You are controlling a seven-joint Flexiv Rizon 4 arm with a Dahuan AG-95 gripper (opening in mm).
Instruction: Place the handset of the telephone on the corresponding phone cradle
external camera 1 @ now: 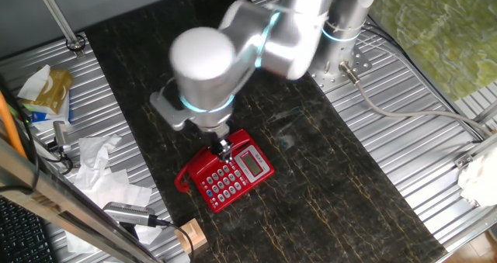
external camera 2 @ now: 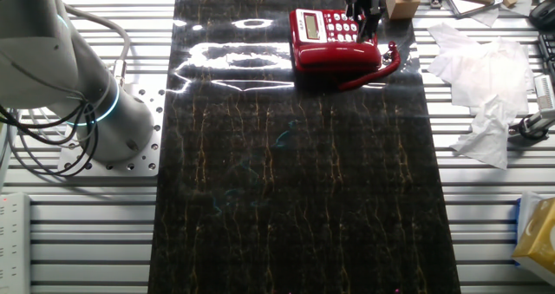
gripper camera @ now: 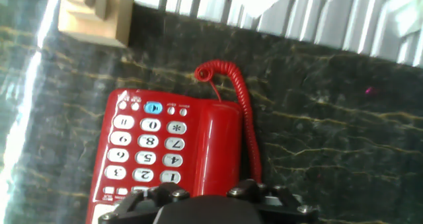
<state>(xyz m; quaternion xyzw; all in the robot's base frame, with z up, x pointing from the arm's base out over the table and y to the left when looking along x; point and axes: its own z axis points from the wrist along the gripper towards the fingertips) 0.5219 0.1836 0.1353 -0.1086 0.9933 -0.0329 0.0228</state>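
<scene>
In one fixed view we see the gripper (external camera 1: 224, 148) low over the far end of the telephone (external camera 1: 231, 172), the handset (external camera 1: 203, 164) lying along its left side. In the other fixed view the handset (external camera 2: 340, 58) appears seated on the phone cradle (external camera 2: 305, 60), long axis along the base's near edge. In the hand view the handset (gripper camera: 218, 151) runs straight away beneath us; we cannot tell the fingers' state.

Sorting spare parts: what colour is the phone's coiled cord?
Red, matching the telephone; the coiled cord shows best in the hand view.
</scene>
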